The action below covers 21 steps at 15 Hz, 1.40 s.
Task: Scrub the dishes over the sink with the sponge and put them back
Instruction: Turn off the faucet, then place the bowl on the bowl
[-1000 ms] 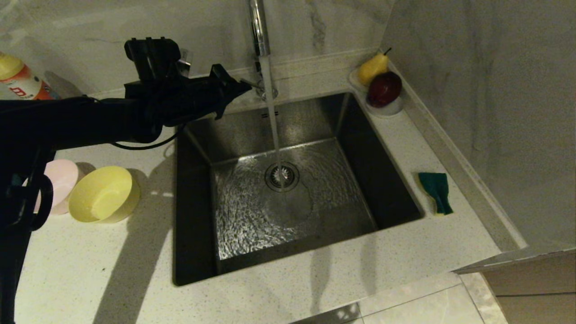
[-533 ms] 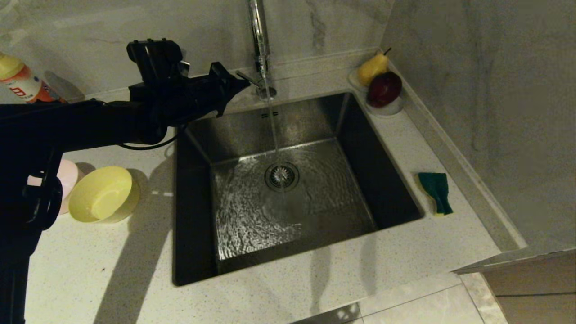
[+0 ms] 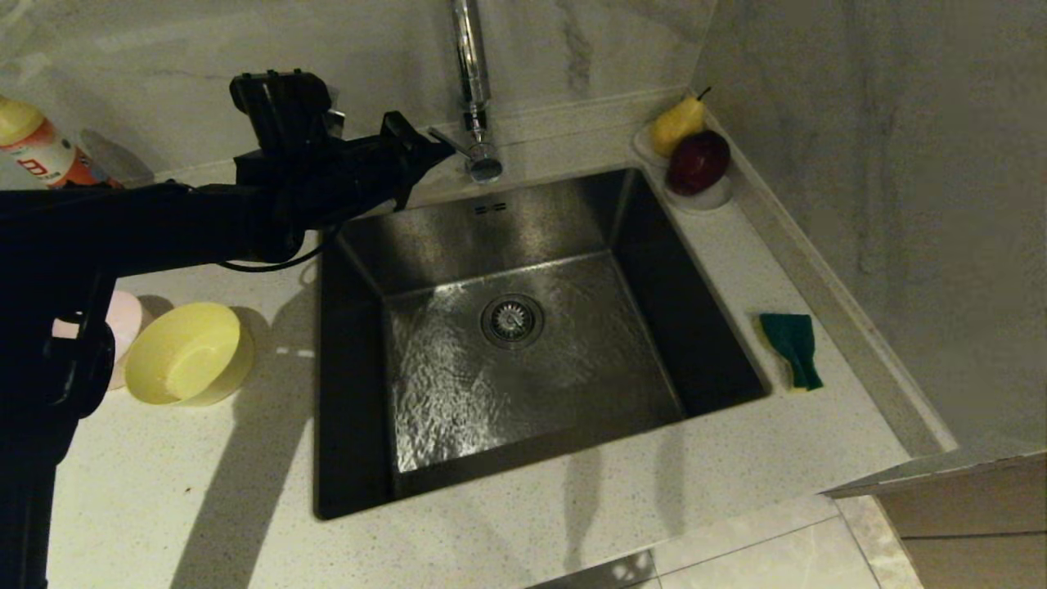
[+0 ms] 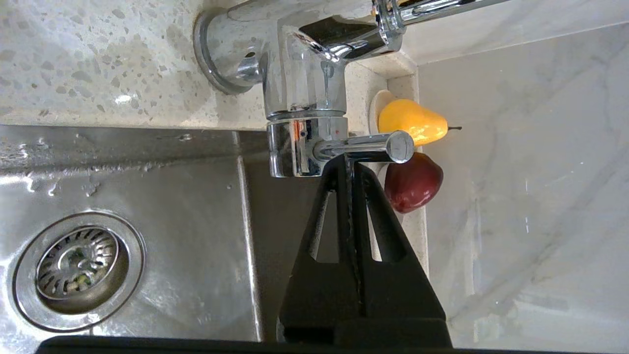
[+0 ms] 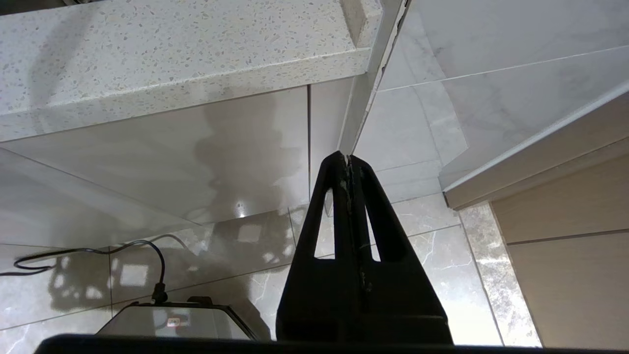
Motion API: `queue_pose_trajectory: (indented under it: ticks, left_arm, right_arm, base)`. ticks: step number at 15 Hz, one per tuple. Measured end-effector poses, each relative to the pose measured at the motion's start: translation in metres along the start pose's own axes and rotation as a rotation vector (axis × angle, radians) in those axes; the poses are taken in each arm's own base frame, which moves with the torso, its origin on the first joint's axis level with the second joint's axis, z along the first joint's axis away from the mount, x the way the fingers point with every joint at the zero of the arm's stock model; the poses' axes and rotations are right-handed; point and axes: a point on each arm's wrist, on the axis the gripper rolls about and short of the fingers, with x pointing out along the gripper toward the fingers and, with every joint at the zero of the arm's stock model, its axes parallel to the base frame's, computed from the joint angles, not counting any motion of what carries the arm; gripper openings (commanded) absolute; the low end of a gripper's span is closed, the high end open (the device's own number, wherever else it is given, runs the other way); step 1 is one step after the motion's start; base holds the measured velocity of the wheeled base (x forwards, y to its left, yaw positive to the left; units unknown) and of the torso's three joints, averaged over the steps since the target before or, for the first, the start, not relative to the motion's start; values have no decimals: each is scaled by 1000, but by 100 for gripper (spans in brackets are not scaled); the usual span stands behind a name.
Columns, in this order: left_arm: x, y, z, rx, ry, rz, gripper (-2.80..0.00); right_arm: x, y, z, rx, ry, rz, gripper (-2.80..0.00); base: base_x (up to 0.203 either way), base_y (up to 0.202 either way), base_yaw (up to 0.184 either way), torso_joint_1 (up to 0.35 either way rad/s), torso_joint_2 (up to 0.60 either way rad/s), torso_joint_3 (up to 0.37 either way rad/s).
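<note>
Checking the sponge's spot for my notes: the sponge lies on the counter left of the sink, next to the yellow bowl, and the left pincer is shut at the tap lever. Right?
Not quite. The head view shows the sponge on the counter right of the sink, across the basin from the yellow bowl. The left pincer is indeed shut at the tap lever.

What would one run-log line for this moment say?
left gripper: shut, at tap lever | water: not running | sponge: on counter right of sink | yellow bowl: counter, left
</note>
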Motion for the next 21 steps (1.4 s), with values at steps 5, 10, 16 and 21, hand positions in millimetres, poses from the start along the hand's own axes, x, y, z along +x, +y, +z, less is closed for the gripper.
queue_pose_trajectory:
  ticks: [5,10,16,21]
  left_arm:
    - [-6,0,7,-1,-14,9,-280]
    - [-41,-37,9,-25,17,-11,-280]
    - [-145,-98,-3,44,53,-1,-280]
    - [-237,-91,-23,308,-40,477,-280]
  right_arm:
    - [0,0,0,0,0,0,-280]
    - [0,0,0,0,0,0,-280]
    - [0,0,0,0,0,0,-280]
    - [0,0,0,0,0,0,-280]
  base:
    - [0,0,0,0,0,0]
    - [0,0,0,0,0,0]
    - [0,0,0,0,0,0]
    - [0,0,0,0,0,0]
